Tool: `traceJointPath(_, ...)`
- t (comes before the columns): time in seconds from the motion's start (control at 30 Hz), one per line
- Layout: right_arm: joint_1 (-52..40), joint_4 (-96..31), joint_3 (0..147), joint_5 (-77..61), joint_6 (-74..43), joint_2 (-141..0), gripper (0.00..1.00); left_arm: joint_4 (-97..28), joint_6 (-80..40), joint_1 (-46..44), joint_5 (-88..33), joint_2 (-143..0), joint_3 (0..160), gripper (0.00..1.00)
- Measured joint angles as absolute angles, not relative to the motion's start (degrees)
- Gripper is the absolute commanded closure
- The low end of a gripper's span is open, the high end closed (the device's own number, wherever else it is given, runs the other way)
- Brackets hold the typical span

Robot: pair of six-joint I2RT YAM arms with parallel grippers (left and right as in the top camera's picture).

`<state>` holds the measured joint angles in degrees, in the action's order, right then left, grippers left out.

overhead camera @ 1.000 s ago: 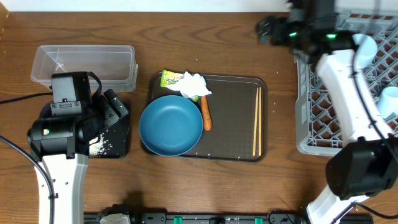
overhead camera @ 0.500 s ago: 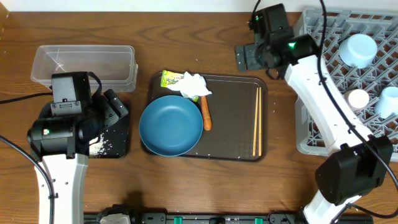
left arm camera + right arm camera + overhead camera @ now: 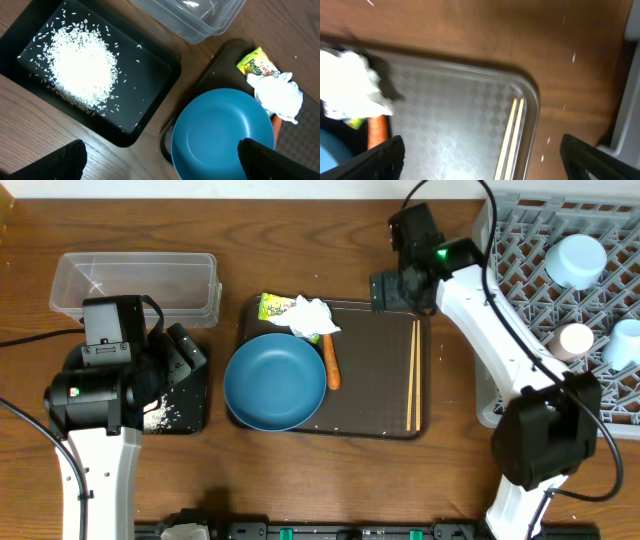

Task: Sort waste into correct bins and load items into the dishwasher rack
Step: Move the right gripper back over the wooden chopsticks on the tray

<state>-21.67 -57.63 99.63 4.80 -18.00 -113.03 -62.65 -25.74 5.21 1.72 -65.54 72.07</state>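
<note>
Around the work: table, tray, cable.
You have a brown wooden table point(image 3: 330, 480) with a dark brown tray point(image 3: 375, 380) flat at its middle, a black cable point(image 3: 30, 338) crossing the wood at left, and a dark rail point(image 3: 330, 532), possibly a mount, along the near edge.

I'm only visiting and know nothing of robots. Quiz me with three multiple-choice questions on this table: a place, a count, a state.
1. Where is the loose rice? A black tray; B clear tub; C blue plate.
2. How many chopsticks lie on the brown tray? A one; B two; C four.
3. The white tissue is: A crumpled; B folded flat; C rolled up.
Answers: 1 A, grains heaped in that tray; 2 B, a pair side by side; 3 A, it is a wrinkled wad.
</note>
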Motion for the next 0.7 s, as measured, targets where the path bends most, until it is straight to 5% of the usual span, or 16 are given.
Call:
traceJointPath(0.23, -21.8, -63.9, 98.6, 2.5, -23.9, -115.1, 0.18, -62.7, -25.7, 5.2, 1.7, -65.5, 72.1, 0.01)
traceJointPath(0.7, -24.1, -57.3, 86.3, 1.2, -29.6, -115.8, 0.2, -62.7, -25.7, 5.2, 1.7, -65.5, 72.1, 0.01)
